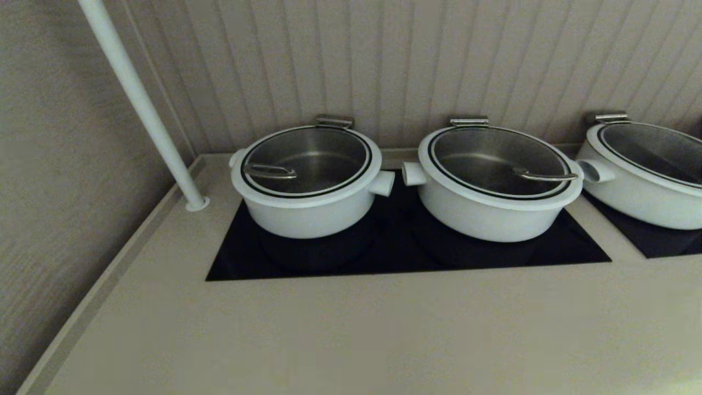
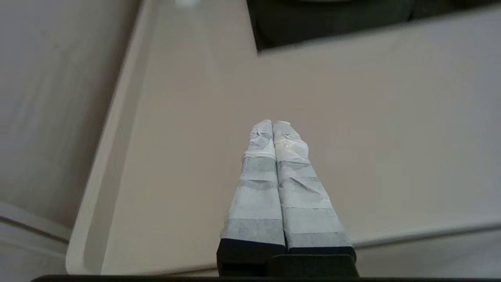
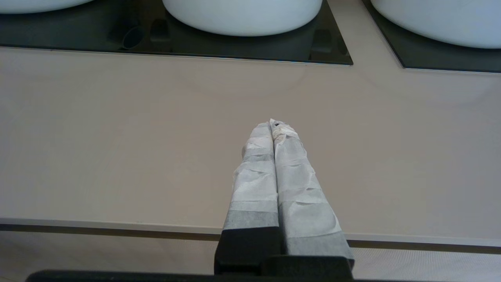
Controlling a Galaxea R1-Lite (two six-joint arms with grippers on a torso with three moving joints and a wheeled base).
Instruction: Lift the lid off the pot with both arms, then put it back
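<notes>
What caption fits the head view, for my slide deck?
Three lidded white pots on black cooktops, the lid closed on the pot at left; no arms in frame.

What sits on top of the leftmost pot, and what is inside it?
A glass lid with a wire handle covers the pot. Through the glass, only bare steel shows; nothing inside is visible.

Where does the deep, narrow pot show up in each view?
Head view: the pot is leftmost of three, on the black cooktop.
Left wrist view: just a thin sliver of its base at the top edge, above a corner of the black cooktop.
Right wrist view: just a sliver of the pot at the frame edge, beside the middle pot.
Shared landmark: the black cooktop.
</notes>
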